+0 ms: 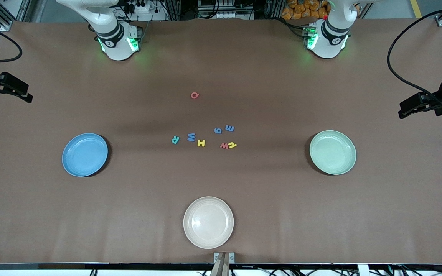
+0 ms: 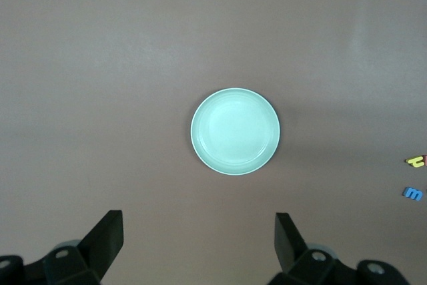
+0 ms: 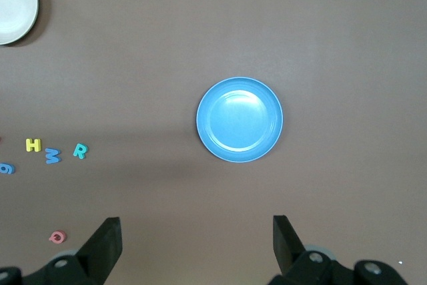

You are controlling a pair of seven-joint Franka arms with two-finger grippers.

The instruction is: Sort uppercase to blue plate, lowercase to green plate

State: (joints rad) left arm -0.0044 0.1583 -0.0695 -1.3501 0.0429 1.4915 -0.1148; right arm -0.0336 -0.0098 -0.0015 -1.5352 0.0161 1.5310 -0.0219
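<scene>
Left gripper: spread wide, nothing held, hung high over the table's left-arm end; green plate seen between its fingers.
Right gripper: spread wide, nothing held, over the right-arm end; blue plate seen between its fingers.
Plates: round, shallow, smooth, bare.
Uppercase: teal R, blue W, yellow H in a row mid-table; pink Q apart.
Lowercase: blue g, blue m; red w touching yellow h.

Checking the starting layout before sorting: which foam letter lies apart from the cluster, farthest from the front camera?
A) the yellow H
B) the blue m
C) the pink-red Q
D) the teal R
C: the pink-red Q lies alone toward the robots' bases, while the teal R, yellow H and blue m sit in the cluster nearer the front camera.
</scene>
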